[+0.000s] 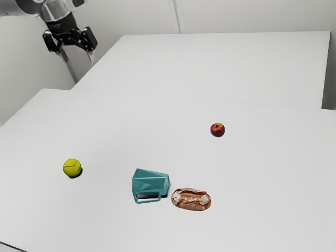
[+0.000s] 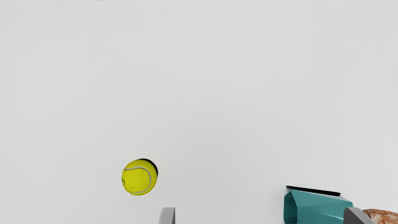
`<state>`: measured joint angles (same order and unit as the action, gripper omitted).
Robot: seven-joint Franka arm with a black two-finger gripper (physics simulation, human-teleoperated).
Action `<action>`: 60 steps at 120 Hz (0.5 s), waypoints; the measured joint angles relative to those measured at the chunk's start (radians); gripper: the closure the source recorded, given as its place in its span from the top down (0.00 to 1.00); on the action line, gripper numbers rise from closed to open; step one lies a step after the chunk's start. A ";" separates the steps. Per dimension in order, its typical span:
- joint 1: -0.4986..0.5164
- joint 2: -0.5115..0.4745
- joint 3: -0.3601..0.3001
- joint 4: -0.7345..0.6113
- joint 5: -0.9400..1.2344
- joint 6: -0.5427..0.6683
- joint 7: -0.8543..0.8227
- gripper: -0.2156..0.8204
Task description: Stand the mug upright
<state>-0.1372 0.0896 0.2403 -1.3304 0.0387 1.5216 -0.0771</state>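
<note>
High side view slanting down, closer wrist view facing down, sharing ball [image 2: 139, 179], mug [image 1: 149, 182]

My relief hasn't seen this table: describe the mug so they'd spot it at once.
On the white table, look between the yellow tennis ball and the bread roll, close beside the bread. The mug lies there on its side: teal, faceted, with a looped handle, unlike its rounded neighbours.

Teal faceted mug [image 1: 149, 184] on its side on the table [image 1: 142, 131]
</note>
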 joint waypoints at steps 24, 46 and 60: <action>-0.007 -0.017 0.001 -0.051 -0.019 -0.007 0.018 0.78; -0.025 -0.197 0.025 -0.484 -0.194 0.117 0.049 0.77; 0.035 -0.212 0.061 -0.720 -0.404 0.258 0.119 0.78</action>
<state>-0.1026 -0.1220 0.3017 -2.0508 -0.3653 1.7799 0.0422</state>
